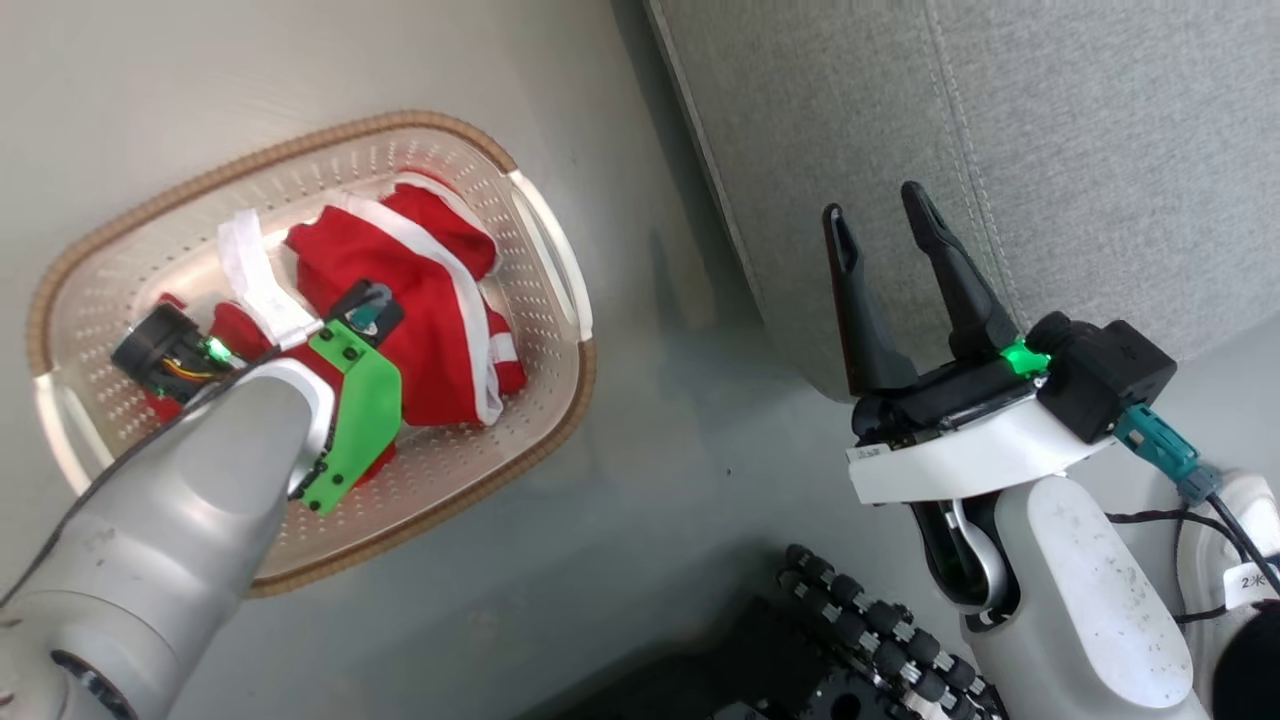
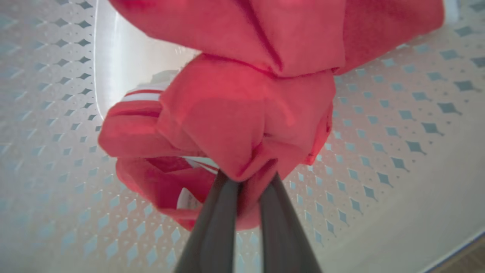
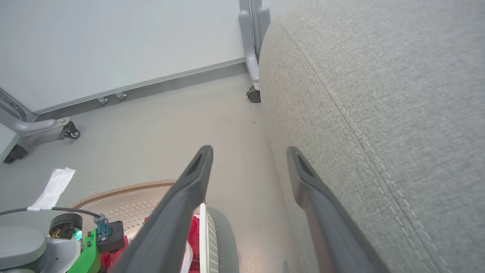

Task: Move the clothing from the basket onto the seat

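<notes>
red clothing (image 1: 420, 300) all bunched inside the basket (image 1: 545, 250) on the floor beside the seat (image 1: 1050, 130), left claw (image 2: 248, 180) pinched on a red fold, right claw (image 1: 872, 200) wide and empty near the seat edge

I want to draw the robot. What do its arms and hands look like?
The left arm is smooth pale grey with a green bracket at the wrist. The right arm is pale; the right hand has two long dark fingers, a green light and a teal plug on a black cable.
</notes>
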